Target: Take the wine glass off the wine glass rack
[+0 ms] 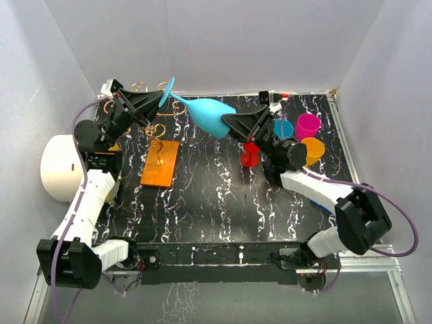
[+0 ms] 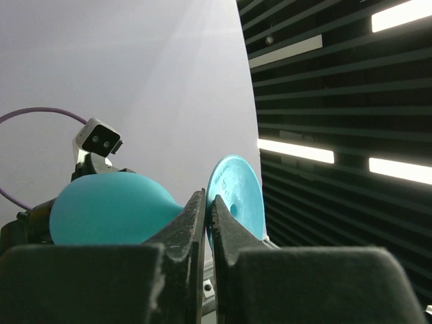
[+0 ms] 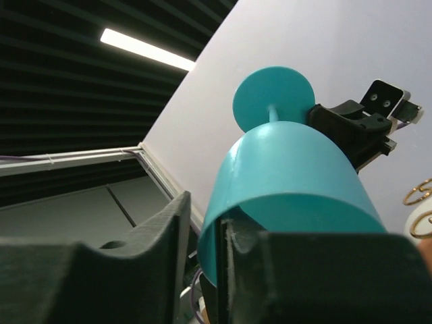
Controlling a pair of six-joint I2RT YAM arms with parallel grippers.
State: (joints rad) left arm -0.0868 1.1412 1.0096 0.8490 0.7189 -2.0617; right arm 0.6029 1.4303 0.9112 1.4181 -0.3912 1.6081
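Note:
A teal wine glass (image 1: 206, 115) hangs on its side in the air above the back of the table, foot to the left. My left gripper (image 1: 162, 99) is shut on the edge of its foot. In the left wrist view the bowl (image 2: 108, 209) lies left of the jaws and the foot (image 2: 236, 196) right. My right gripper (image 1: 233, 123) pinches the bowl's rim (image 3: 223, 223), one finger inside and one outside. The wine glass rack stands below, with an orange-brown base (image 1: 160, 164) and gold scrolls (image 1: 142, 86). The glass hangs apart from it.
A red wine glass (image 1: 250, 154) stands under my right arm. Blue (image 1: 283, 128), magenta (image 1: 307, 126) and orange (image 1: 312, 150) cups sit at the back right. A white cylinder (image 1: 62, 167) stands beside the table's left edge. White walls enclose the table.

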